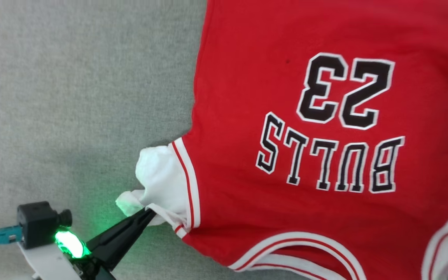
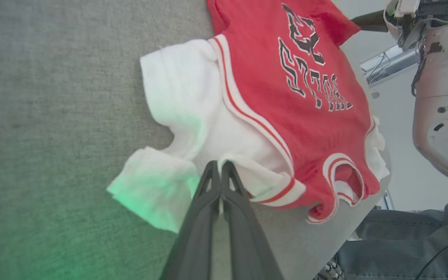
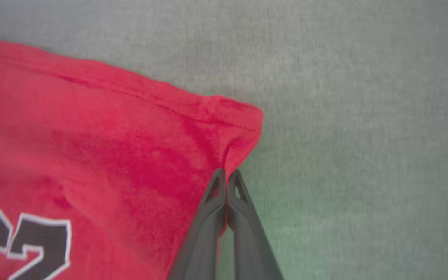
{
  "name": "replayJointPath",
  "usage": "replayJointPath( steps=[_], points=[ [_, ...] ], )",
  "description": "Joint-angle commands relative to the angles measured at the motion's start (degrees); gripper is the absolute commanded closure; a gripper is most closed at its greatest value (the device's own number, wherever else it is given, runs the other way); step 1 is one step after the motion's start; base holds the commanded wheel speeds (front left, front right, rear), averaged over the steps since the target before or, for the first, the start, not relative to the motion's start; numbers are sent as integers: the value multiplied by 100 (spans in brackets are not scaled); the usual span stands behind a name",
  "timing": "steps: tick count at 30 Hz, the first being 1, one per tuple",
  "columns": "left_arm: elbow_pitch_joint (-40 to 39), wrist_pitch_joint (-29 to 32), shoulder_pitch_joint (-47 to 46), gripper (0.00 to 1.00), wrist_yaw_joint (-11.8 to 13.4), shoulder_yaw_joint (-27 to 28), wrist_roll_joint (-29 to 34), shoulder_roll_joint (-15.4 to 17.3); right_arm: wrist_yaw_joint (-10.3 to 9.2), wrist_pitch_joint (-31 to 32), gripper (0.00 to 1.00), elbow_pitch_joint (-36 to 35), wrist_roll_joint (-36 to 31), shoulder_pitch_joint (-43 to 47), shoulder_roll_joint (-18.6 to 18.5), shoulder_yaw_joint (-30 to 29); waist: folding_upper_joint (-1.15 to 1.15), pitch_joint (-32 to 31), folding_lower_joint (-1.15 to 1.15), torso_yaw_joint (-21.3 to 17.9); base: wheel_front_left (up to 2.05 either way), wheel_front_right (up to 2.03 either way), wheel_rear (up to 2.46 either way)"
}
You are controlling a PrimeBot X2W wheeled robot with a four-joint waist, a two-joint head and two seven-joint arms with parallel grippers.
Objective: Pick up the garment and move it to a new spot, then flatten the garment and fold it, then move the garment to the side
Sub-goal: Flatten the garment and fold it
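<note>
pinching garment (image 1: 247,77): left claw (image 1: 151,214) clamps white sleeve (image 1: 158,171), right claw (image 3: 227,173) clamps red hem corner (image 3: 243,116).

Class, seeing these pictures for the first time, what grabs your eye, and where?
The red garment spread over the grey surface, its 23 and BULLS upside down in the head view's right half. At lower left the left end effector pinches its white sleeve beside a green glow; the right end effector is shut on a red hem corner.
</note>
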Motion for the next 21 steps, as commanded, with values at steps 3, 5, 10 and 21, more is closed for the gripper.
replayJointPath(
  steps=[3,5,10,21],
  points=[
    [5,5,233,100,11,174,22,-10,-9,490,100,-650,459,753,-144,124,0,-599,0,-309,0,0,0],
    [31,5,359,100,11,312,50,-20,-9,846,100,-1186,809,1333,-307,166,0,-725,0,-385,0,0,0],
    [46,5,667,100,11,584,54,-54,-9,1246,100,-2425,1543,2945,-477,153,0,-943,0,-562,0,0,0],
    [105,5,1133,100,11,1083,84,-168,-9,552,100,-3349,1925,6127,-117,1088,0,-1145,0,-838,0,0,0]
  ],
)
